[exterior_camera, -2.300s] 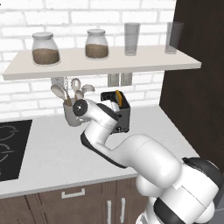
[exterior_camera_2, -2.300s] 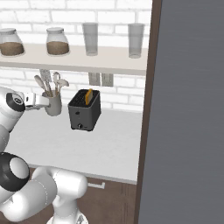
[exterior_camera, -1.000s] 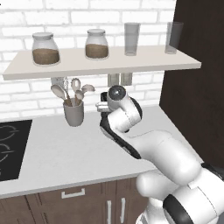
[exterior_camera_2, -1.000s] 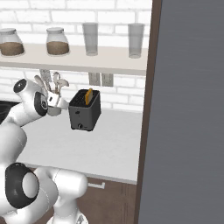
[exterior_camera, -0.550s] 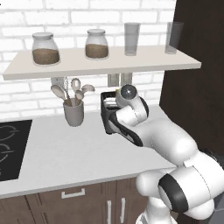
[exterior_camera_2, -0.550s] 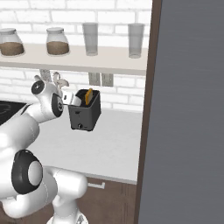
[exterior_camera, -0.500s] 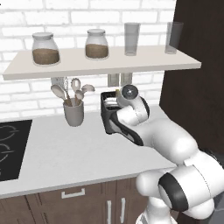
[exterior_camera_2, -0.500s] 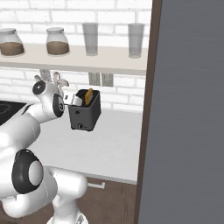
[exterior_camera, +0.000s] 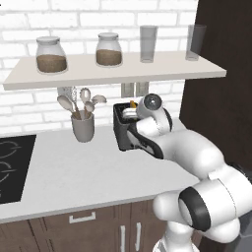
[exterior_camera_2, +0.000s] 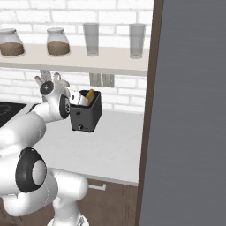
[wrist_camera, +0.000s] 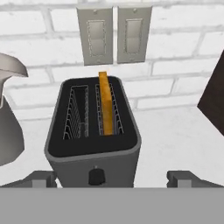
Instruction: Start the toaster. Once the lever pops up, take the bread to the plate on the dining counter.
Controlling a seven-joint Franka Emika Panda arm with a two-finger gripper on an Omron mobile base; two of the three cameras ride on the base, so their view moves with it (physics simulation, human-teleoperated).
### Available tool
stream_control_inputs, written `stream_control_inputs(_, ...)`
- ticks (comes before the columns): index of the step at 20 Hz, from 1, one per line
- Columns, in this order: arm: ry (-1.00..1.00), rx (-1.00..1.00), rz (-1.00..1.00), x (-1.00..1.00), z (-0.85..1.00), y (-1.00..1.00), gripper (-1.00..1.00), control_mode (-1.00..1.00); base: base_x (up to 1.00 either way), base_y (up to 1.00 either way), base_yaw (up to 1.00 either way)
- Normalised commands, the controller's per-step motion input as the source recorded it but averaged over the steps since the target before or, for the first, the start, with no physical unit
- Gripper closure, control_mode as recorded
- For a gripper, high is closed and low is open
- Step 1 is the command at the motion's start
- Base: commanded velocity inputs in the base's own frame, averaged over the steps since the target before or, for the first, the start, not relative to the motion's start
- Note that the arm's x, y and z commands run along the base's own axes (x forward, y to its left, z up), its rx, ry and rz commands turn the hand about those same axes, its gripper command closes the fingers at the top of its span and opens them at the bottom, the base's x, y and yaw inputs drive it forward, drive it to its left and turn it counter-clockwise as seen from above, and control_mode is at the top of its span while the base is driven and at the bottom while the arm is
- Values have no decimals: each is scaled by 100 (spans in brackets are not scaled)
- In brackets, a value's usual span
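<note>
The dark toaster [wrist_camera: 94,151] stands on the white worktop against the brick wall, also seen as toaster [exterior_camera: 123,133] and toaster [exterior_camera_2: 86,117]. One golden-tan slice of bread [wrist_camera: 105,105] stands upright in its right slot, poking above the top; the left slot is empty. A small knob [wrist_camera: 96,176] sits low on the narrow front. My gripper [wrist_camera: 113,179] hovers just in front of and above the toaster's front, open, its fingertips [wrist_camera: 41,178] spread wider than the toaster. It holds nothing. The plate and the dining counter are out of view.
A grey utensil cup [exterior_camera: 82,127] with spoons stands left of the toaster. A black hob [exterior_camera: 12,167] lies at the far left. A shelf [exterior_camera: 113,74] with jars and glasses hangs overhead. A tall dark cabinet [exterior_camera_2: 190,110] bounds the right side.
My arm has swung right, from the utensil cup to the toaster's front. The gripper has stayed open and the bread has not moved.
</note>
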Motion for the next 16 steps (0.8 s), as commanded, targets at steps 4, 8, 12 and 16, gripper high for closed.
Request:
stream_control_inputs(4, 0, 0, 4, 27, 0, -15, -100, -100, 0, 0, 0)
stream_control_inputs(8, 0, 0, 4, 21, 0, -9, -100, -100, 0, 0, 0)
stream_control_inputs(12, 0, 0, 4, 13, -2, -1, -100, -100, 0, 0, 0)
stream_control_inputs(16, 0, 0, 5, 19, -1, 0, -100, -100, 0, 0, 0)
